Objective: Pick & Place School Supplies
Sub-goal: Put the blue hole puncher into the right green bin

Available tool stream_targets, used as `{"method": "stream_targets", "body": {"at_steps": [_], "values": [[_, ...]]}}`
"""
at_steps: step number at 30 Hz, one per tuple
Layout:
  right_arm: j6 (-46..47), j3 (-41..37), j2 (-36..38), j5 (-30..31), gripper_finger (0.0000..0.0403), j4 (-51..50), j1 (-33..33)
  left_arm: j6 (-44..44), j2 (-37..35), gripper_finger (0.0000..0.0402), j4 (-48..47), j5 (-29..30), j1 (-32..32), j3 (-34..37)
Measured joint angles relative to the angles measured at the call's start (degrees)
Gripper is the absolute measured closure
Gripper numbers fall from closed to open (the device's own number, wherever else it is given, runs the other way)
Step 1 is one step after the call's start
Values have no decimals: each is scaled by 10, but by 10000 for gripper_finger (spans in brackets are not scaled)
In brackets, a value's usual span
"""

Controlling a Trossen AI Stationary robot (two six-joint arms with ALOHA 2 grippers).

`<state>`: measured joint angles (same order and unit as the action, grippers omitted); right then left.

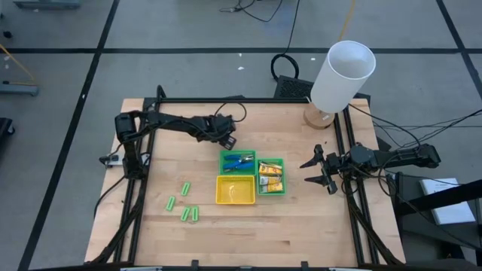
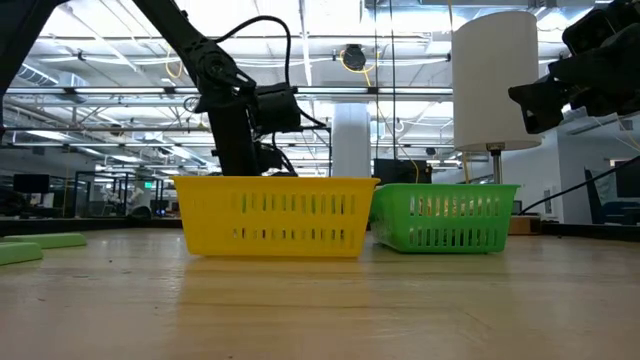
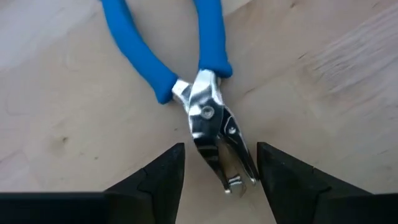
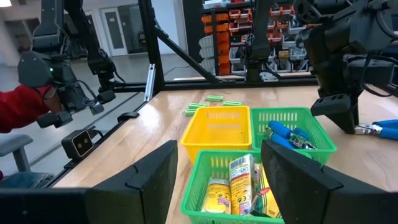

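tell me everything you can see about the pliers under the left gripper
The pliers are a small tool with two bright blue handles and a shiny metal head with a round pivot and short tapered jaws that stand slightly open. They lie flat on the bare wooden table, beyond the green tray that holds other blue-handled tools. The handles spread away from the left gripper, and the metal nose points in between its two dark fingers, which stand open on either side. Whether they touch the metal cannot be told.
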<state>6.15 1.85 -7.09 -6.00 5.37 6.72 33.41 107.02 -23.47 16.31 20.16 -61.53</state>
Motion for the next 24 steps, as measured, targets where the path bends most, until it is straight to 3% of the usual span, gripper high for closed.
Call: {"method": "stream_targets", "body": {"at_steps": [7, 24], "values": [[0, 0, 0, 0, 177, 0, 0, 24, -1, 208, -58, 7, 6, 0], [0, 0, 0, 0, 177, 0, 0, -23, 0, 281, -20, -5, 7, 0]]}}
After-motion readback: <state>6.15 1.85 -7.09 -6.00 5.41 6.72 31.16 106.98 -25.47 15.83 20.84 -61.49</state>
